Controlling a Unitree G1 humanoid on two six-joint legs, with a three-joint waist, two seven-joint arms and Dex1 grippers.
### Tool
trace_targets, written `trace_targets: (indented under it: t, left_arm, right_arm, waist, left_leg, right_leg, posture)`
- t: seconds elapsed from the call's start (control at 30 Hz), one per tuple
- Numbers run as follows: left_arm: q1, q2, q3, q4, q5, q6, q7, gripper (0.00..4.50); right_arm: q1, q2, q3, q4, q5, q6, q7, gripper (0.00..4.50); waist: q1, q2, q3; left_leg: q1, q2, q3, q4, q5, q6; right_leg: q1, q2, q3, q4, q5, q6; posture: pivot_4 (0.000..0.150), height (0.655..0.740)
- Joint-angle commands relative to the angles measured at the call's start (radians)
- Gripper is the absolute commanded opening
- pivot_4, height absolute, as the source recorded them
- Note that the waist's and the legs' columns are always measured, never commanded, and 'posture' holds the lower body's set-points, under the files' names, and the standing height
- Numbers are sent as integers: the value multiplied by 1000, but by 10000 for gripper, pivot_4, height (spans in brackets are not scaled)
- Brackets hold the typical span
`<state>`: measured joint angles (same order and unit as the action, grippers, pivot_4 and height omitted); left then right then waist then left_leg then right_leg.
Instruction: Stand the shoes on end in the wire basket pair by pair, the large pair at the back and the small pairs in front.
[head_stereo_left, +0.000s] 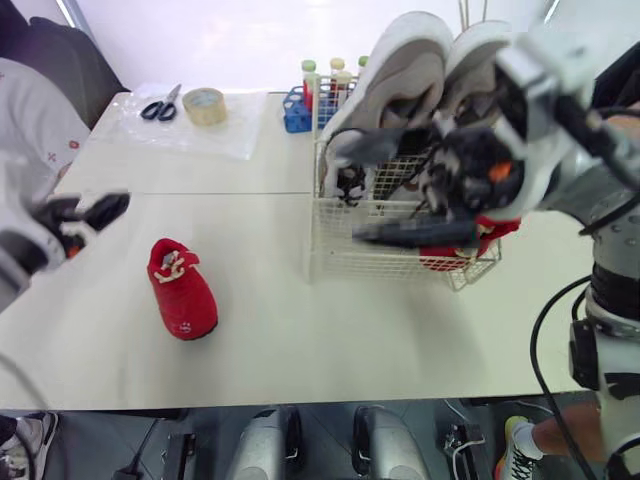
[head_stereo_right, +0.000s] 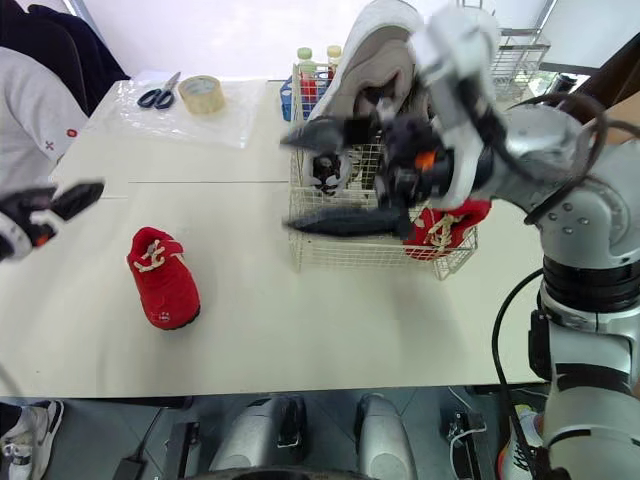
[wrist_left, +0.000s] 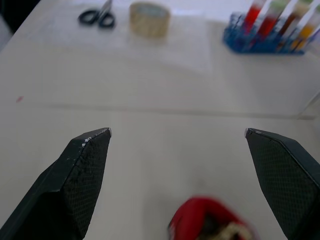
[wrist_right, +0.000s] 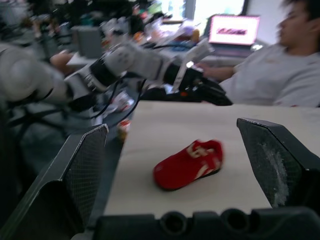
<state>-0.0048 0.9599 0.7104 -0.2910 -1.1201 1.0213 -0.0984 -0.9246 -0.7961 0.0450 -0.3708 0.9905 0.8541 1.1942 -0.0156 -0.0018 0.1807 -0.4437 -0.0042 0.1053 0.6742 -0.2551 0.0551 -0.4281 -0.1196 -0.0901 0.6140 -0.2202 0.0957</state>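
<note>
Red shoe (head_stereo_left: 182, 290) lay alone on the table (head_stereo_left: 300, 340), left of the wire basket (head_stereo_left: 335, 262). Large pale pair (head_stereo_left: 420, 70) stood on end at the basket's back. Second red shoe (head_stereo_right: 445, 225) sat front-right, possibly with a dark shoe beside it, too blurred to confirm. Left gripper (wrist_left: 177, 132) was spread wide near the loose shoe, not touching it. Right gripper (head_stereo_right: 297, 180) was spread wide by the basket.

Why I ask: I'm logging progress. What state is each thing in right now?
large shoes: standing on end at the back of the wire basket.
basketed red shoe: inside, front right corner.
loose red shoe: on its sole on the table.
left gripper: open, empty.
right gripper: open, empty, at the basket.
scissors: closed, lying flat.
</note>
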Motion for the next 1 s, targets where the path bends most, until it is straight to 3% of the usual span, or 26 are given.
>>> trace_targets:
  t: [0.03, 0.13, 0.3, 0.47, 0.77, 0.87, 1.0]
  left_arm:
    - [115, -4, 138, -90, -43, 64, -83, 44455]
    - [273, -81, 227, -143, -231, 132, -172, 44455]
    - [322, -124, 230, -132, -373, 122, -169, 44455]
    - [290, -137, 144, -55, -313, 83, -168, 44455]
    - [-1, -93, -95, 332, -72, 22, -346, 44455]
    - [-61, -83, -160, 385, 7, 5, -413, 36057]
    - [-119, -92, -184, 418, 55, -5, -463, 16527]
  right_arm:
    - [15, -18, 55, -24, -72, -81, 139, 45000]
    - [40, 24, 141, 7, -181, -169, 187, 45000]
    - [48, 48, 152, -8, -208, -181, 193, 45000]
    - [50, 66, 152, -16, -238, -177, 149, 45000]
    - [76, 52, 125, -66, -238, -127, 59, 45000]
    - [85, 41, 110, -79, -233, -114, 40, 45000]
    - [96, 25, 94, -84, -239, -106, 22, 45000]
  waist:
    - [3, -1, 0]
    - [2, 0, 0]
    - [12, -2, -1]
    - [1, -2, -1]
    - [9, -4, -3]
    - [3, -4, -3]
    - [-1, -4, -3]
  left_leg:
    - [0, 0, 0, 0, 0, -1]
    - [2, 0, -1, -1, -1, -3]
    - [2, 0, -2, -7, 4, -11]
    - [2, 1, -2, -10, 4, -11]
    - [1, 0, -1, -10, 4, -10]
    - [0, 0, 0, -10, 4, -10]
    - [0, 0, 1, -10, 3, -9]
  right_leg:
    - [-1, 0, 0, 0, 0, -1]
    - [-5, -4, 1, 1, -1, -3]
    - [-9, -5, 1, 4, -2, -5]
    - [-11, -5, 2, 5, -2, -5]
    - [-13, -6, 1, 4, -1, -7]
    - [-13, -7, 0, 4, -1, -6]
    - [-14, -8, 0, 4, 1, -4]
  posture:
    - [1500, 7371]
    - [1500, 7371]
    - [1500, 7371]
    - [1500, 7371]
    - [1500, 7371]
    - [1500, 7371]
    - [1500, 7371]
